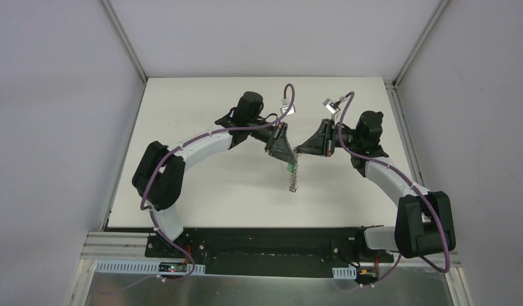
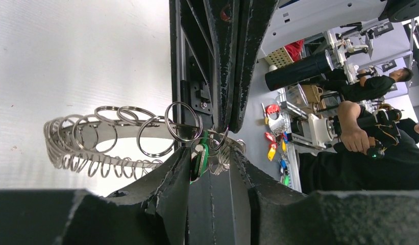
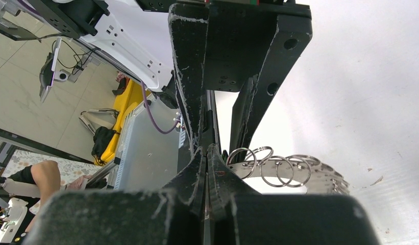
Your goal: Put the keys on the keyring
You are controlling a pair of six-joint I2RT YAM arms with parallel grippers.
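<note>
The keyring (image 1: pixel 292 182) hangs above the white table between my two grippers, its grey band fringed with small wire loops (image 2: pixel 95 135). My right gripper (image 1: pixel 300 150) is shut on the band's upper end, and the ring runs off to the right of its pressed fingers (image 3: pixel 206 150). The keyring (image 3: pixel 278 171) shows clearly there. A green-headed key (image 2: pixel 201 159) sits among the loops at that end, seen from above as a green speck (image 1: pixel 289 167). My left gripper (image 2: pixel 210 153) has its jaws apart around the key, which rests against one finger only.
The white table (image 1: pixel 207 191) is bounded by grey walls on the left, right and back. A black base rail (image 1: pixel 271 245) with both arm mounts runs along the near edge. Both forearms arch inward over the table's middle.
</note>
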